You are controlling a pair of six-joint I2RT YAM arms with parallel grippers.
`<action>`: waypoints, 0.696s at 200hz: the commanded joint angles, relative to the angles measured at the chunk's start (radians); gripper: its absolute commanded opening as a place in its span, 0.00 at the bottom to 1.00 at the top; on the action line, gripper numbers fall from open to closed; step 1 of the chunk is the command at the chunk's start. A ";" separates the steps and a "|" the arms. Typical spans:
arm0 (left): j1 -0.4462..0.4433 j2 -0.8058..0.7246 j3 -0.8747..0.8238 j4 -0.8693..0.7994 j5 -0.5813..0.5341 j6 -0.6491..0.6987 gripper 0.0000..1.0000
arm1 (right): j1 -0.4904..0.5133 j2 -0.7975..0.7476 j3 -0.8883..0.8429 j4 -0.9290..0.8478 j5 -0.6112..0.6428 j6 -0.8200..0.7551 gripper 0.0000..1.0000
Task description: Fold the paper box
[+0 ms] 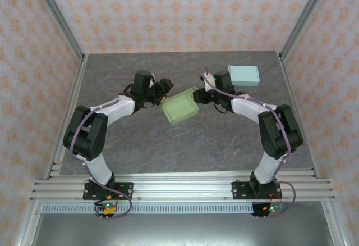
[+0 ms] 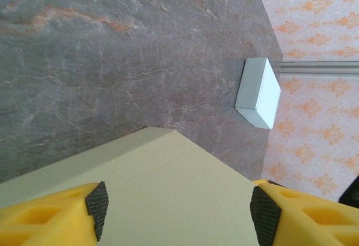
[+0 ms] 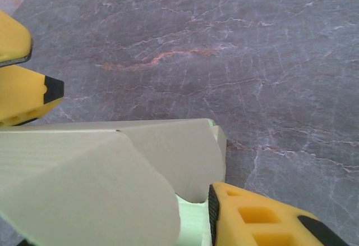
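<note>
Left gripper [image 2: 178, 211] spread wide, its black pads flanking a pale green panel of the paper box [image 1: 180, 106]; contact unclear. Right gripper [image 1: 201, 87] sits at the box's far right corner. One finger [image 3: 263, 219] lies beside a raised flap [image 3: 84, 201], the other is hidden, so grip uncertain. Box sits mid-table between both grippers, with a pale blue box [image 1: 243, 76] behind, apart. Judgement: brace with the left, press the flap slowly along its crease, avoid crushing thin walls.
</note>
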 commanded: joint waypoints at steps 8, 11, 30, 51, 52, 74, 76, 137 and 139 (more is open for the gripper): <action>0.041 -0.073 0.007 -0.123 -0.034 0.122 0.76 | 0.003 0.016 0.022 0.020 0.026 -0.052 0.33; 0.044 -0.082 0.004 -0.137 -0.040 0.134 0.76 | 0.003 0.018 0.021 0.028 0.021 -0.057 0.34; 0.064 -0.152 -0.011 -0.239 -0.097 0.234 0.78 | 0.002 0.019 0.010 0.062 0.004 -0.121 0.39; 0.065 -0.236 -0.039 -0.340 -0.159 0.348 0.78 | 0.002 0.026 0.025 0.046 0.001 -0.186 0.40; 0.065 -0.239 -0.042 -0.342 -0.159 0.351 0.78 | 0.002 0.027 0.026 0.045 0.001 -0.187 0.40; 0.065 -0.306 -0.115 -0.370 -0.164 0.410 0.77 | 0.002 0.044 0.051 0.037 -0.023 -0.178 0.37; 0.064 -0.311 -0.123 -0.370 -0.162 0.414 0.76 | 0.002 0.045 0.051 0.039 -0.025 -0.175 0.36; -0.085 -0.441 -0.304 -0.257 -0.178 0.458 0.74 | 0.023 0.061 0.047 0.068 -0.009 -0.143 0.25; -0.091 -0.443 -0.302 -0.258 -0.185 0.462 0.74 | 0.024 0.061 0.049 0.068 -0.008 -0.144 0.25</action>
